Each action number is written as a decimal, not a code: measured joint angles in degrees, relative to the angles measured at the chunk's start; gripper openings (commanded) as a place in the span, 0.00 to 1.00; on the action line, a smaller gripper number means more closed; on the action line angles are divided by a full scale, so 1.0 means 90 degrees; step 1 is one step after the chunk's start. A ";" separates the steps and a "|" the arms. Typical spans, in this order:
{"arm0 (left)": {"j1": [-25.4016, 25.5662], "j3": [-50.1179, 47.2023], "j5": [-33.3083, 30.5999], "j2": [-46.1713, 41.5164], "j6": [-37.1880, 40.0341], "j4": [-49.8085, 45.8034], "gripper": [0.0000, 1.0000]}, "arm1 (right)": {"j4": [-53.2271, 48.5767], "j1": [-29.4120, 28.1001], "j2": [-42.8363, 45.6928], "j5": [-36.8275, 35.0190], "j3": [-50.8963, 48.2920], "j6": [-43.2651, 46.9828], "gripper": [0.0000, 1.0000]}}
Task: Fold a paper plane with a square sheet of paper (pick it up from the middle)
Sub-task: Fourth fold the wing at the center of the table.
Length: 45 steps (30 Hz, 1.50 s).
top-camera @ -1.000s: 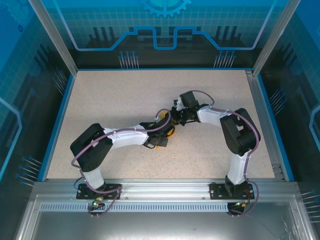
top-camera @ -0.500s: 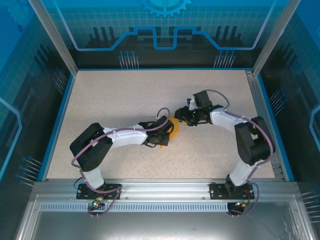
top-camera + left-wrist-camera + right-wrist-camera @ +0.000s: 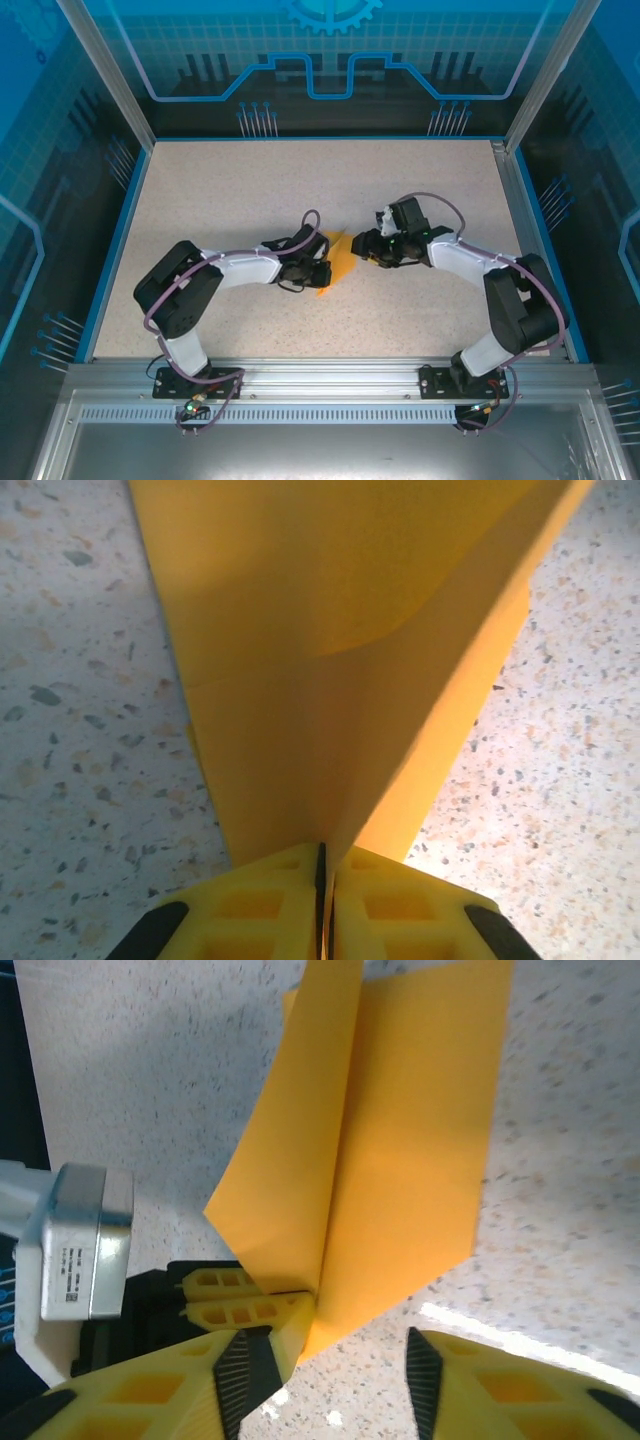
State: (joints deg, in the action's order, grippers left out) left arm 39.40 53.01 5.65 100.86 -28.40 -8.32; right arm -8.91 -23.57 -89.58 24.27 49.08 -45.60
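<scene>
Toward the left of the speckled counter (image 3: 220, 190), the left arm reaches in from its base at the near edge, and its left end effector (image 3: 318, 272) sits close to the counter's middle. Its yellow fingers (image 3: 270, 910) are pressed together, pinching the lower edge of the sheet of paper (image 3: 336, 262). The orange-yellow sheet is folded along a centre crease and stands up from the grip, its two flaps spreading apart above the surface. Seen from the left wrist, the flaps rise from the shut jaws in a narrow V over the counter. In the right wrist view, a silver module (image 3: 85, 1245) on the left arm, beside the pinching fingers, bears a few lines of small dark print, too small to read. Just to the right of the sheet, the right end effector (image 3: 366, 246) faces the left one with its jaws spread. The sheet's lowest corner hangs just ahead of the gap between its yellow fingers (image 3: 500, 1395), and neither touches the paper. Farther right, the right arm bends back to its base at the near edge. The blue back wall (image 3: 330, 60) shows a gear and circuit lines, with no words to read.
</scene>
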 measured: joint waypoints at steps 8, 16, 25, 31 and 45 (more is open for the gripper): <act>-0.0214 -0.0005 0.0775 0.0000 0.0010 0.0153 0.11 | 0.0454 -0.0471 -0.0488 -0.0010 0.0010 -0.0291 0.16; -0.0568 -0.0005 0.1564 0.0061 0.0015 0.0304 0.11 | 0.1059 -0.0602 -0.0682 -0.0138 0.0010 -0.0780 0.10; -0.0731 -0.0002 0.2229 0.0503 0.0034 0.0505 0.10 | 0.1617 -0.0746 -0.0920 -0.0187 0.0010 -0.1202 0.10; -0.0760 -0.0002 0.2412 0.0505 0.0034 0.0537 0.10 | 0.1761 -0.0758 -0.1171 -0.0299 0.0061 -0.1411 0.11; -0.1020 -0.0005 0.2909 0.0716 -0.0017 0.0801 0.15 | 0.1761 -0.0758 -0.1690 -0.0488 0.0471 -0.1438 0.10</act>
State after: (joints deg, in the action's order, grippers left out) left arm 30.22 52.97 31.83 107.31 -28.56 -1.10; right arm 6.94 -30.39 -104.79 19.88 53.32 -58.54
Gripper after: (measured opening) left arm 0.126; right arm 0.105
